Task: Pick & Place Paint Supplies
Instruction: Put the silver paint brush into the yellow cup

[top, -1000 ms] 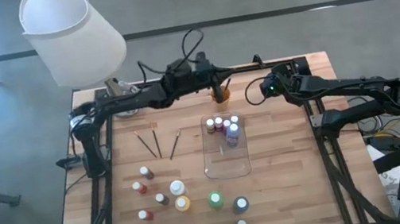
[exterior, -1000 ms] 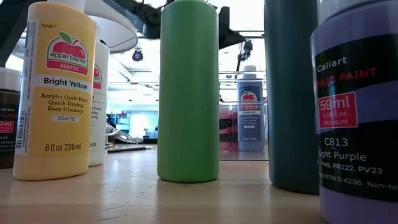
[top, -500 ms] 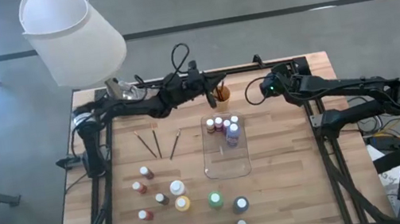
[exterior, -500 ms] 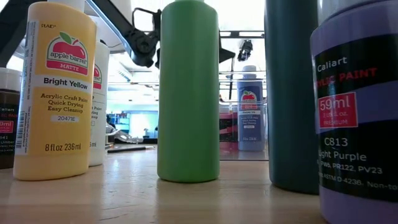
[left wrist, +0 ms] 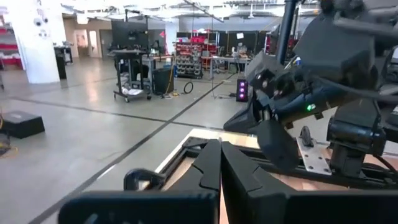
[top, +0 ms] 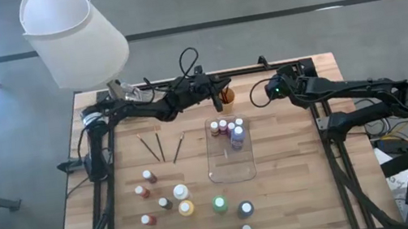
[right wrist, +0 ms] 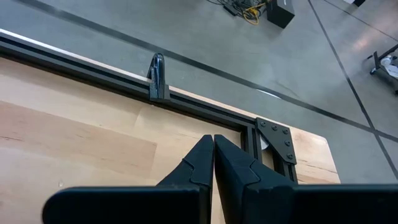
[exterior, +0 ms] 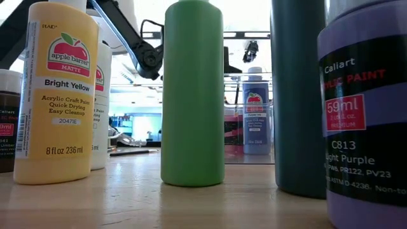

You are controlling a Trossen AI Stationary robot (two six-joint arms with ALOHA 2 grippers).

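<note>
**Watch the cup and the crowded near rows**

Your main risk sits at the far edge of the bench (top: 299, 198): the left claw (top: 213, 91) hangs just beside the small orange cup (top: 225, 94), fingers pressed shut on a thin brush, so a careless swing could tip that cup. To reach the loose paint bottles (top: 184, 208) near the front you must open first; coming down closed would knock them over, as they stand close together. The three other brushes (top: 160, 146) lie flat and thin, so a grip could slip off them. A few bottles already stand in the clear tray (top: 233, 167).

Your left arm stretches along the far rail, wrist roughly level. The right claw (top: 260, 93), closed too but empty, waits near the far right corner.
</note>
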